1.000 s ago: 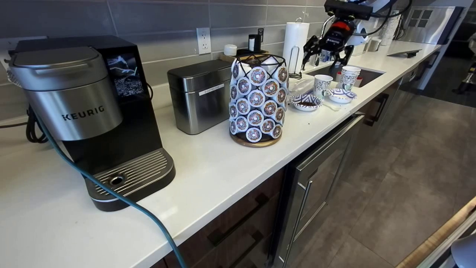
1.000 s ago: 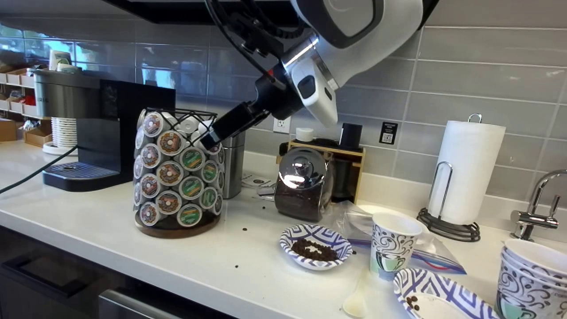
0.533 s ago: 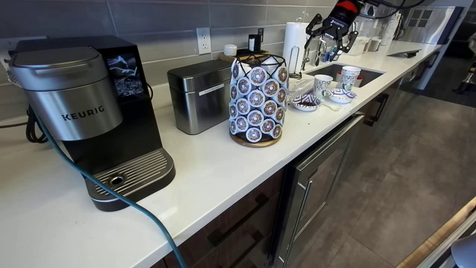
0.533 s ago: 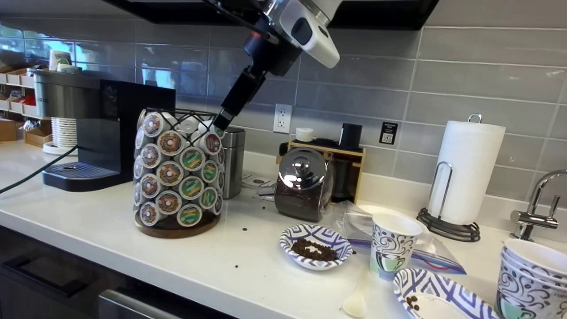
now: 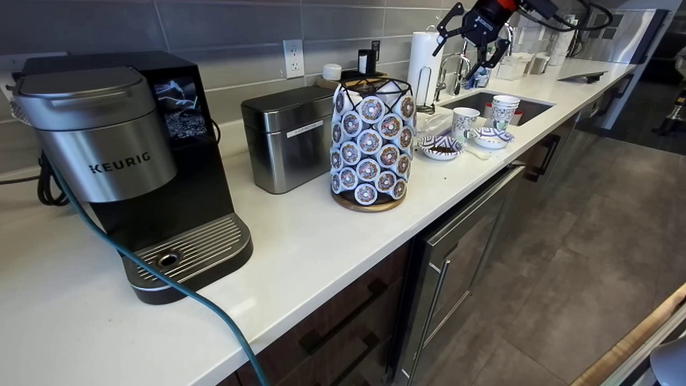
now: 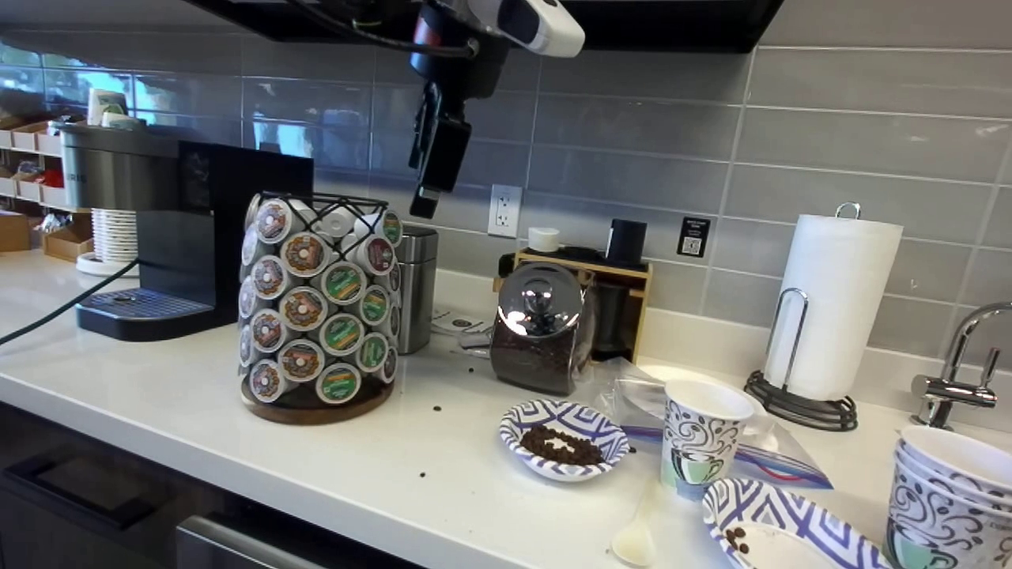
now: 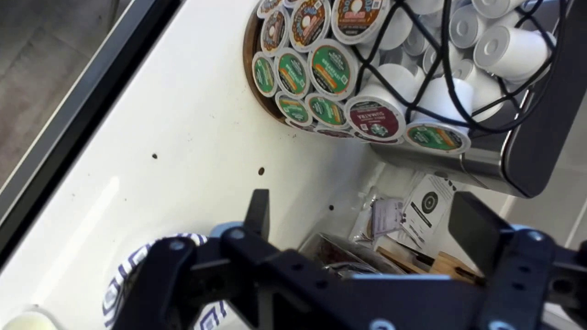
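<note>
My gripper [image 5: 454, 64] is open and empty, in the air above the counter. It shows edge-on in an exterior view [image 6: 424, 205], pointing down, above and to the right of the pod rack's top. In the wrist view the fingers [image 7: 360, 201] stand wide apart with nothing between them. The nearest thing is the round wire rack of coffee pods [image 6: 316, 316], upright on a wooden base; it also shows in the wrist view [image 7: 335, 68]. Below are a glass jar of dark beans [image 6: 538, 332] and a patterned paper bowl with coffee beans [image 6: 563, 442].
A Keurig coffee machine [image 5: 134, 166] and a steel canister [image 5: 292, 142] stand near the rack. A wooden organizer [image 6: 642, 300], paper towel roll [image 6: 838, 308], paper cup [image 6: 700, 435], cup stack [image 6: 949, 506], second bowl [image 6: 791, 529] and plastic spoon [image 6: 635, 541] are along the counter. A dark shelf [image 6: 680, 32] hangs overhead.
My gripper has risen away from the rack's top and swung from a slanted pose to pointing more steeply down. The fingers stay open. The things on the counter have not moved.
</note>
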Robot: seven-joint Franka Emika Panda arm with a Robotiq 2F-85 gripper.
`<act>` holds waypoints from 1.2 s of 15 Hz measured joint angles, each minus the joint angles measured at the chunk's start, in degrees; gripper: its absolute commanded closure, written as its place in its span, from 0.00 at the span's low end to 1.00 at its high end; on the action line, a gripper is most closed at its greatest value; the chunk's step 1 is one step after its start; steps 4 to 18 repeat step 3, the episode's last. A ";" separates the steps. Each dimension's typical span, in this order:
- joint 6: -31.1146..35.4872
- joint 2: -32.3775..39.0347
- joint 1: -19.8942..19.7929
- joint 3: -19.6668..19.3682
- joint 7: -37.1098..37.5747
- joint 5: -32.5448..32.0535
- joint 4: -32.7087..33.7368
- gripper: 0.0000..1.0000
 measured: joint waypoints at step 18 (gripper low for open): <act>0.48 -0.28 0.11 0.07 -0.14 0.00 -0.21 0.00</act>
